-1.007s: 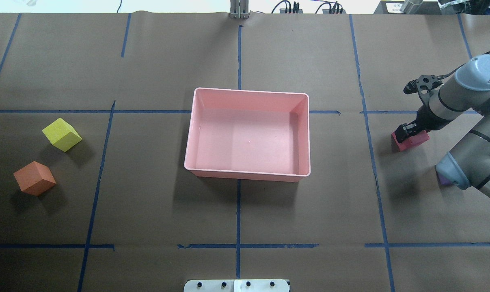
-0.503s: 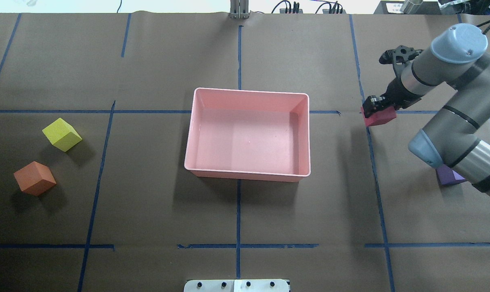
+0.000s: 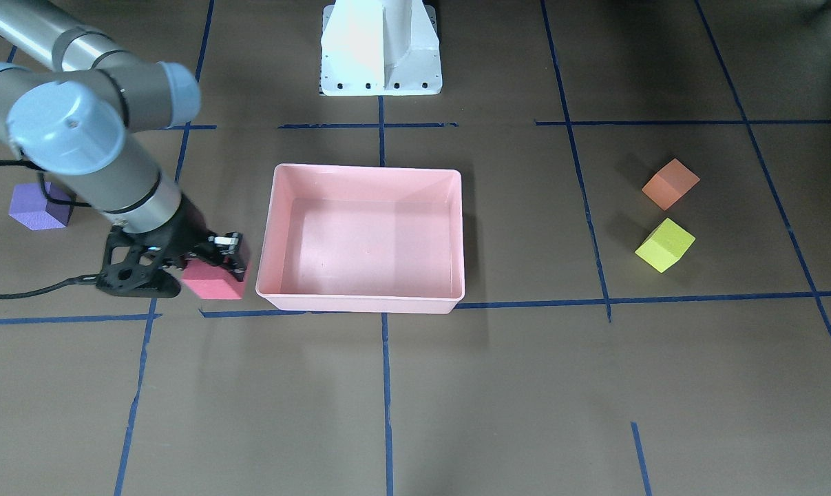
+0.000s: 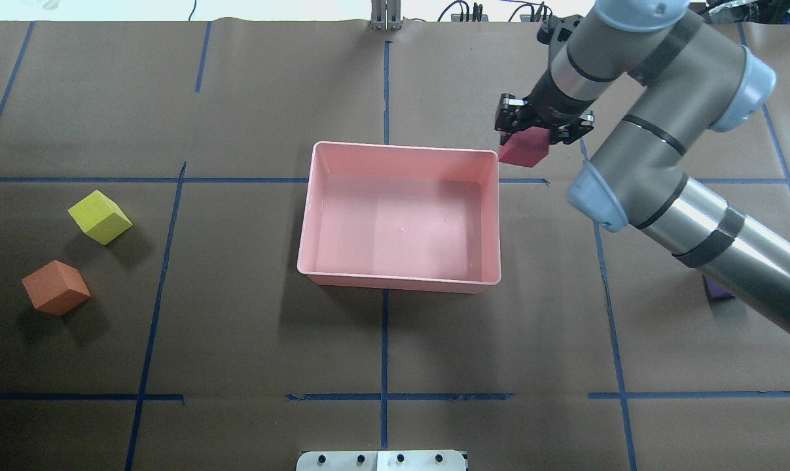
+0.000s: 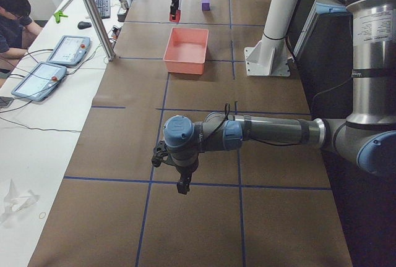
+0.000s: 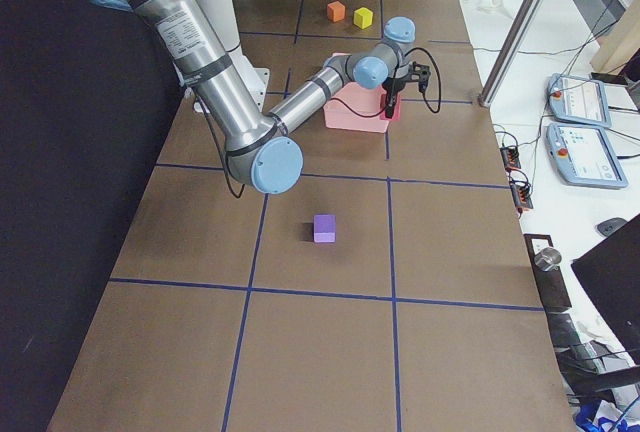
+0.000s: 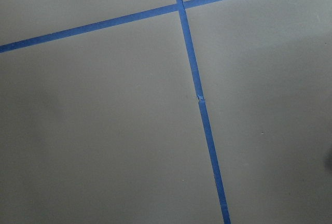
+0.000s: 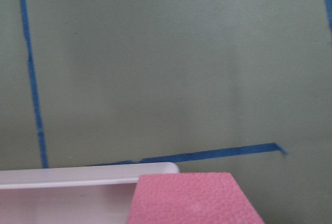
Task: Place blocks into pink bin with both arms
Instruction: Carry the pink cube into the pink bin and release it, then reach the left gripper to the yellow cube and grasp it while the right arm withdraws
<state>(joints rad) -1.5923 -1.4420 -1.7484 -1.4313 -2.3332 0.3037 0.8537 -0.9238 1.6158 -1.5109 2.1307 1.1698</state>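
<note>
My right gripper is shut on the red block and holds it in the air just outside the far right corner of the pink bin. The front-facing view shows that gripper and the red block beside the bin's wall. In the right wrist view the red block sits by the bin's corner. The purple block lies under the right arm. The orange block and the yellow-green block lie at the left. My left gripper shows only in the left side view; I cannot tell its state.
Blue tape lines cross the brown paper table cover. The white pedestal base stands on the near side of the bin. A metal post, tablets and a seated person are along the operators' side.
The right arm has lifted the red block off the table and carried it left and farther out, from the right area to the bin's far right corner. The other blocks have not moved.
</note>
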